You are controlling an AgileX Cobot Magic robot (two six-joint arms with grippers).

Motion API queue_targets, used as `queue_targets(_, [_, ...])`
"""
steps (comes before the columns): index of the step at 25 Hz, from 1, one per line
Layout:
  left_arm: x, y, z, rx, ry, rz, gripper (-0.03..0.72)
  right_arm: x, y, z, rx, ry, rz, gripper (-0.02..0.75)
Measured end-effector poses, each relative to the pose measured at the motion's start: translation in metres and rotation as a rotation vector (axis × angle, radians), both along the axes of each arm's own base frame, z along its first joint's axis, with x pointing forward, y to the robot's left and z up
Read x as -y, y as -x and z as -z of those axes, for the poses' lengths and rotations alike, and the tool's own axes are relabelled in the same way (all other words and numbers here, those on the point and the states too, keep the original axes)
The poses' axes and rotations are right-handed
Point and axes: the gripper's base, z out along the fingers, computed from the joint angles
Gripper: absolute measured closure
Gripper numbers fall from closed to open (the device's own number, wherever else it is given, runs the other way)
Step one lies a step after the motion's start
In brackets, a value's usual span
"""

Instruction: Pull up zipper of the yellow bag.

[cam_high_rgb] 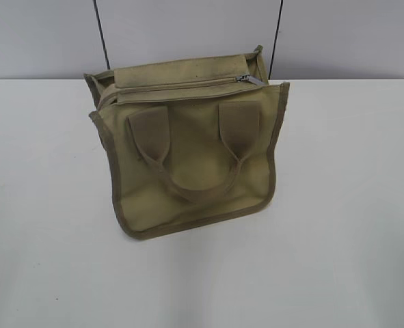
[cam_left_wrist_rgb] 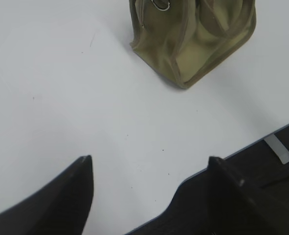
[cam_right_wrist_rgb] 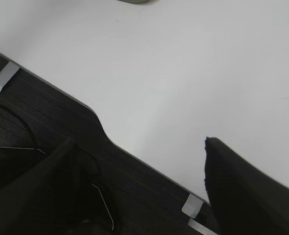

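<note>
The yellow bag stands on the white table, its front with two handle patches and a looped handle facing me. The zipper pull is a small silver piece at the right end of the zip line along the bag's top edge. The bag also shows at the top of the left wrist view, with a silver ring near its top edge. My left gripper is open and empty, far from the bag above the table's near edge. My right gripper is open and empty over the table's edge. Neither gripper shows in the exterior view.
The white table spreads on all sides of the bag. Its dark front edge with metal clips shows in both wrist views. A grey wall with two dark cables stands behind the bag.
</note>
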Motion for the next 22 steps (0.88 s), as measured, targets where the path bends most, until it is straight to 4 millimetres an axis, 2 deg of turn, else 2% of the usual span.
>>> queue_targets(8, [-0.001, 0.000, 0.000, 0.004, 0.001, -0.030, 0.194, 0.001, 0.003, 0.000, 0.012, -0.021, 0.033, 0.156])
queue_targets(16, [-0.006, 0.006, -0.001, 0.067, 0.016, -0.290, 0.229, 0.009, 0.011, -0.003, 0.104, -0.081, 0.395, 0.156])
queue_targets(22, [-0.007, 0.026, -0.001, 0.185, 0.037, -0.382, 0.230, 0.011, 0.029, -0.003, 0.234, -0.106, 0.495, 0.156])
